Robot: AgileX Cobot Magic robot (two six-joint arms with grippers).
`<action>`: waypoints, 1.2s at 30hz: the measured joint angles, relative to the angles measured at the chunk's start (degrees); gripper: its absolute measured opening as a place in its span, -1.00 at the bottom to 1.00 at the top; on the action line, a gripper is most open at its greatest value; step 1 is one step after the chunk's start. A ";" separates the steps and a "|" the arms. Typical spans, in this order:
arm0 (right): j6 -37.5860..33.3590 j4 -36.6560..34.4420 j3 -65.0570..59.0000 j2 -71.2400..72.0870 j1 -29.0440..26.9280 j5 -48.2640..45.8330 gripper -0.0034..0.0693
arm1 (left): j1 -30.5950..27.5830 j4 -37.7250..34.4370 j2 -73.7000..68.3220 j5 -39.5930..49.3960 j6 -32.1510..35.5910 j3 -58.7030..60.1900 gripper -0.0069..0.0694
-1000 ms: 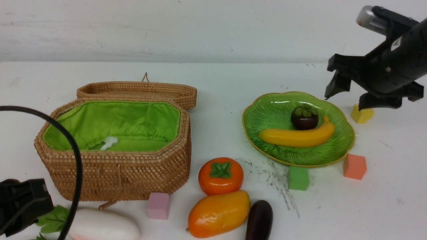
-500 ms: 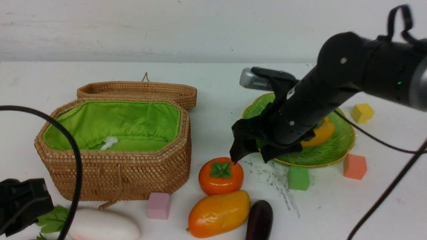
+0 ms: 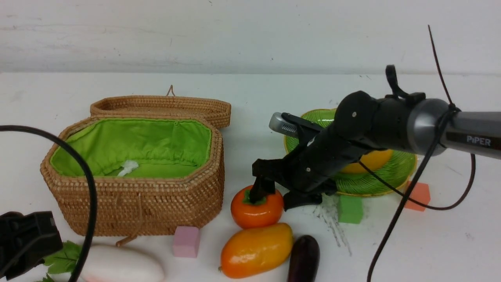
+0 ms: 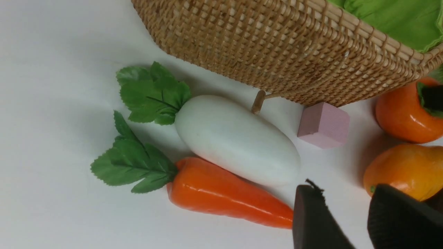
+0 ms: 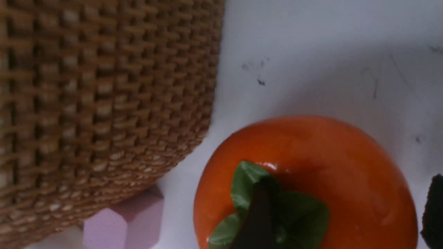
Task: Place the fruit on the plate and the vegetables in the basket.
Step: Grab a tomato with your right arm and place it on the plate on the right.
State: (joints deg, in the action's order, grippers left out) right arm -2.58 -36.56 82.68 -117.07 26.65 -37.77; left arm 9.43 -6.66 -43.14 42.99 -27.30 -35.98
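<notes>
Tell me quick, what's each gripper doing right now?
Left gripper: partly open, empty.
Right gripper: open, empty, one finger over the persimmon top.

Spread across a broad white table [image 3: 430,243], matte and smooth, smudged near the middle with a patch of dark grey scuff marks [image 3: 332,227] and dotted with a few tiny specks and faint scratches farther right and toward the back. Closed off behind by a pale wall [image 3: 250,35], off-white, unevenly streaked with faint grey horizontal bands, meeting the tabletop along a straight, softly shaded edge. Lit evenly and gently, casting only weak, blurred shadows on the white surface.
</notes>
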 joint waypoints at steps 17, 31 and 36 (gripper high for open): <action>-0.05 -1.93 1.58 4.97 -5.74 -6.51 0.46 | 0.00 0.72 0.00 1.28 0.00 0.00 -0.19; -6.11 -6.96 3.16 11.36 -25.86 -4.16 0.46 | 0.00 1.48 0.00 -0.89 0.00 0.00 -0.19; -8.52 -12.16 3.11 5.37 -27.17 -1.37 0.46 | 0.00 1.48 0.00 -1.86 0.00 0.00 -0.19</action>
State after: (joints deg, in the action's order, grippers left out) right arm -11.11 -48.72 85.80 -111.70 -0.51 -39.14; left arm 9.43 -5.18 -43.14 41.13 -27.30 -35.98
